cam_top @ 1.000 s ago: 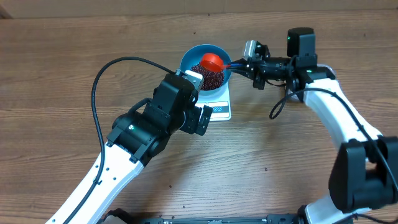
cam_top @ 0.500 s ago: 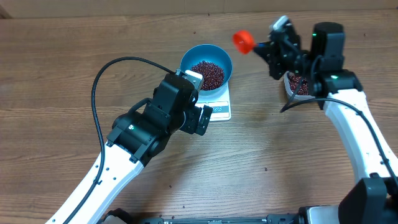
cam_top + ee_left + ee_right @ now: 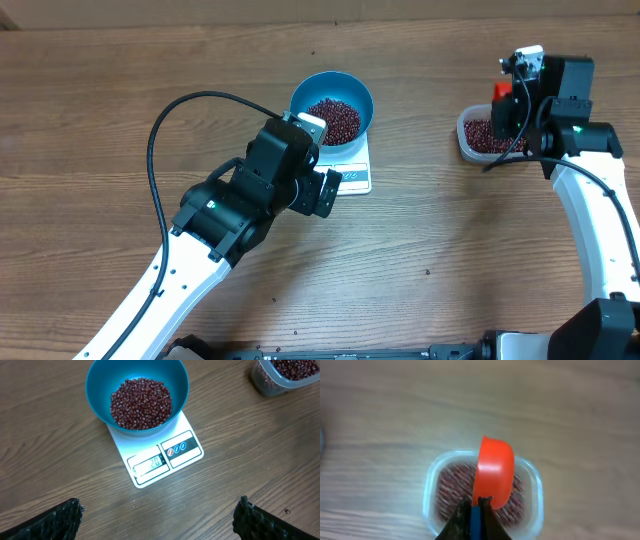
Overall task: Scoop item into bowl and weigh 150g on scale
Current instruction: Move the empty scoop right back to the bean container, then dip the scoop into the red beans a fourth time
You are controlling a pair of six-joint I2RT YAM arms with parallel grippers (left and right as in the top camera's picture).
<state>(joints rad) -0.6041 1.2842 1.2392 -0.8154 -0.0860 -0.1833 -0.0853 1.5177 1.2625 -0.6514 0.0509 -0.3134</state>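
Right gripper [image 3: 476,510] swung out to 3 o'clock, clenched on orange-red plastic scoop [image 3: 495,472] over clear rounded-rectangular container [image 3: 427,495]. Left gripper [image 3: 157,520] open. White flat scale [image 3: 172,452] carries round sky-blue plastic bowl [image 3: 95,385], 12 o'clock, part-filled with maroon beans [image 3: 141,402]; more scooping likely.

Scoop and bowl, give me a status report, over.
Right pincer shut on orange scoop, above clear container. Left pincer open, empty. Bowl on scale, beans inside. Nothing between container and bowl.
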